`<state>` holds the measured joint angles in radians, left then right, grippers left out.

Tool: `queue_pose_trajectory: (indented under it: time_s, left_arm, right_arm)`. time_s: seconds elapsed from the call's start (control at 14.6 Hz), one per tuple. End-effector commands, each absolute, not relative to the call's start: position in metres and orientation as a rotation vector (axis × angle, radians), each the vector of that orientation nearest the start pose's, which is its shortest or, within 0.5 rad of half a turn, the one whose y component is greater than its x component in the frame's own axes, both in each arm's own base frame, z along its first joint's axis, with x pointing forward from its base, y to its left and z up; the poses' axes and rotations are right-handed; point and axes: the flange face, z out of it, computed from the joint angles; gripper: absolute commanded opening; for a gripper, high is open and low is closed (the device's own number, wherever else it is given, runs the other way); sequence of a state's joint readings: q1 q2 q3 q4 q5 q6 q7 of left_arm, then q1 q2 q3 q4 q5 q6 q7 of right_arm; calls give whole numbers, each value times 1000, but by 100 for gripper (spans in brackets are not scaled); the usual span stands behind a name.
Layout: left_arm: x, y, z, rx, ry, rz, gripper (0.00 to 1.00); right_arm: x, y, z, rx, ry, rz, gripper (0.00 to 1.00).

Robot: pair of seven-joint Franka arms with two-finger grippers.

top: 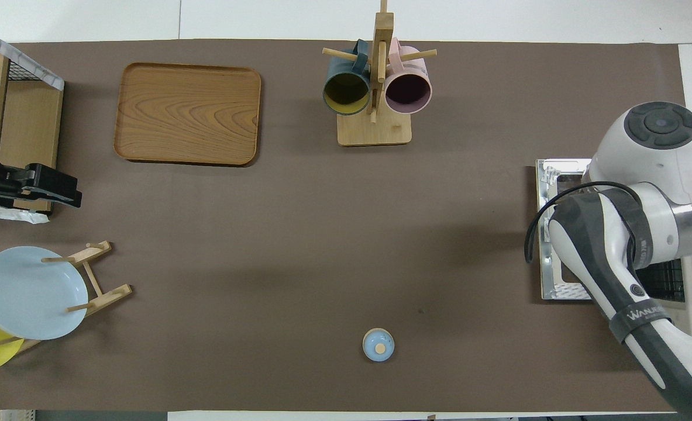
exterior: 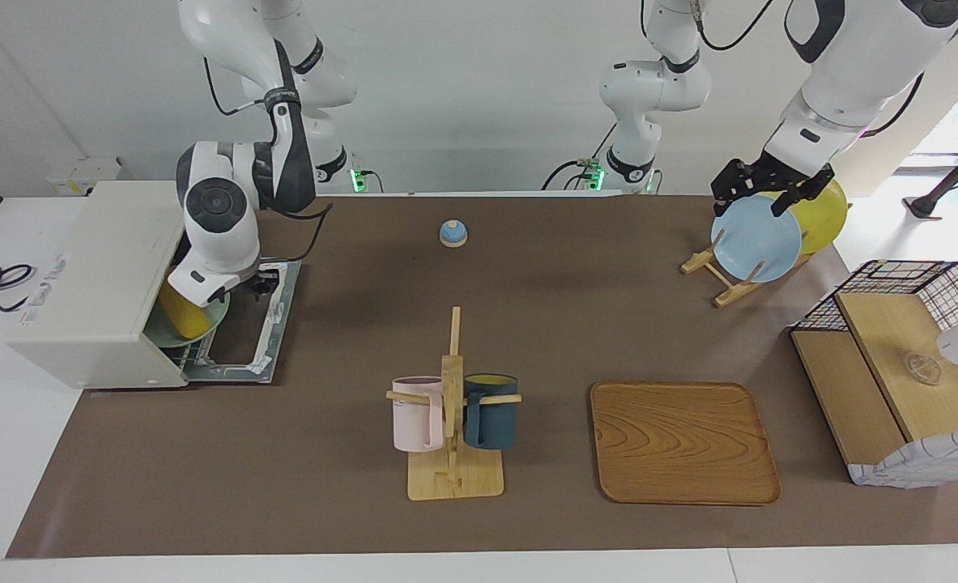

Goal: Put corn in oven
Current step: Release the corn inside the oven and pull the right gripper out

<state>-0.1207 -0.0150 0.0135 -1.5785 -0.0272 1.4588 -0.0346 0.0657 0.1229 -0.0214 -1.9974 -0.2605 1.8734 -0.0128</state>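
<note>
The oven [exterior: 94, 283] stands at the right arm's end of the table with its door [exterior: 248, 324] folded down flat onto the brown mat [exterior: 527, 324]. The right arm reaches into the open mouth, and its gripper [exterior: 261, 283] sits low over the door, just at the opening; whether its fingers are parted or closed cannot be told. Inside, the corn [exterior: 180, 316] lies on a pale green plate [exterior: 203, 328] resting on the wire rack — its yellow end shows just under the arm's wrist.

The left gripper [exterior: 770, 190] hangs high up beside the wooden plate rack [exterior: 725, 279] at the left arm's end of the table, its dark fingers [exterior: 790, 198] spread apart around nothing, well above the level of the light blue plate [exterior: 756, 240]. A yellow plate [exterior: 827, 214] stands upright in the rack, touching the blue one.

Between the arms, near the robots, sits a small blue bell [exterior: 453, 233]. Farther out stands a wooden mug tree [exterior: 453, 405] carrying a pink mug [exterior: 417, 413] and a dark blue mug [exterior: 491, 410], with a wooden tray [exterior: 683, 442] beside it — and a wire-and-wood shelf [exterior: 892, 372] at the table's edge.
</note>
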Motion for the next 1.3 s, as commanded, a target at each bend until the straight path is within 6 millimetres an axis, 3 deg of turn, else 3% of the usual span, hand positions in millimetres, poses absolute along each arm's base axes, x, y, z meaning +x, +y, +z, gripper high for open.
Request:
queue_pose_trajectory:
  time_s: [0.0, 0.14, 0.41, 0.75, 1.23]
  left_arm:
    - [528, -55, 619, -3144, 110, 151, 100]
    - [527, -56, 619, -3144, 110, 151, 100]
    - [528, -55, 619, -3144, 107, 151, 100]
    - [527, -56, 619, -3144, 110, 151, 100]
    - [527, -56, 619, -3144, 110, 151, 100]
  right_arm:
    - [552, 19, 385, -3275, -155, 351, 3]
    - [541, 39, 360, -3265, -146, 265, 0]
    - [531, 57, 304, -3261, -58, 176, 0]
    - [531, 55, 287, -3270, -68, 219, 0]
    - [532, 45, 291, -3379, -211, 264, 0]
